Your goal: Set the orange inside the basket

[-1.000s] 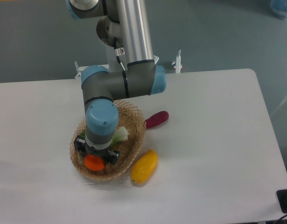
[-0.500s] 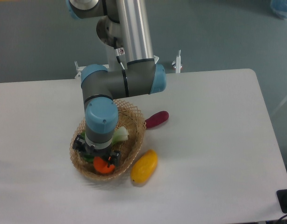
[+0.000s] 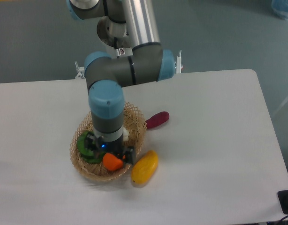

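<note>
Fruit-wise, the orange [image 3: 112, 162] is seen lying inside the basket [image 3: 137, 123], near its front rim. The gripper [image 3: 109, 152] is poised directly above it; its jaws are parted. A yellow fruit [image 3: 145, 167] is found just beside the basket.

The arm [image 3: 106, 117] hides the basket's [image 3: 134, 117] middle; a green thing [image 3: 86, 146] shows only partly beside it.
</note>
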Robot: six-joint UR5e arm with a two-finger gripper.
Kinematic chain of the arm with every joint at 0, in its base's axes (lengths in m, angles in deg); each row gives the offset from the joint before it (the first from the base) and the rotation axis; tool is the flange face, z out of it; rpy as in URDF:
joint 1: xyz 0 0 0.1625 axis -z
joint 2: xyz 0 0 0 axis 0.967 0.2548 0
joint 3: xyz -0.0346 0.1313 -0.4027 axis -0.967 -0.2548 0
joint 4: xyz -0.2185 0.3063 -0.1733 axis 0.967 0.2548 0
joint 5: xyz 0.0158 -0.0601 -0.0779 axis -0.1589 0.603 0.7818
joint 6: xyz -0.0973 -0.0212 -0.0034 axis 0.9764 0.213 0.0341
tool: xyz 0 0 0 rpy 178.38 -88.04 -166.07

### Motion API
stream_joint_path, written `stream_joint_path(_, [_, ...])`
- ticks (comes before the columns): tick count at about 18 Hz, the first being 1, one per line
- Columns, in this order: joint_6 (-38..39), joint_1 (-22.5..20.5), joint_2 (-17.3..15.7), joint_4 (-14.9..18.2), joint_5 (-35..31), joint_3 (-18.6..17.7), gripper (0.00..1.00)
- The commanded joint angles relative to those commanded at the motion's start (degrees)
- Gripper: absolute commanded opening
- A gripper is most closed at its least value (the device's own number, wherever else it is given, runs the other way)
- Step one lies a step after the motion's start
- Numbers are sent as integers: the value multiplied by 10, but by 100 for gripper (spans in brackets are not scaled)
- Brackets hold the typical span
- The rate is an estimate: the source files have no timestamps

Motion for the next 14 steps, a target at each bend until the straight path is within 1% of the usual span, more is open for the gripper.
stream_joint_path(1, [-6, -11, -5, 3, 0, 5, 100])
stream_joint_path(2, [-28, -26, -8, 7, 1, 13, 100])
stream_joint_path(4, [-74, -52, -19, 8, 0, 17, 100])
stream_joint_path(5, [-100, -67, -20, 9, 1, 17, 100])
stream_joint_path(7, [-150, -91, -30, 31, -1, 18, 100])
stream_joint_path(8, [-176, -101, -33, 36, -1, 18, 100])
stream_joint_path(11, [-270, -135, -34, 39, -1, 13, 100])
stream_joint_path(12, [-287, -138, -38, 39, -2, 13, 100])
stream_joint_path(14, [-296, -150, -41, 39, -1, 11, 100])
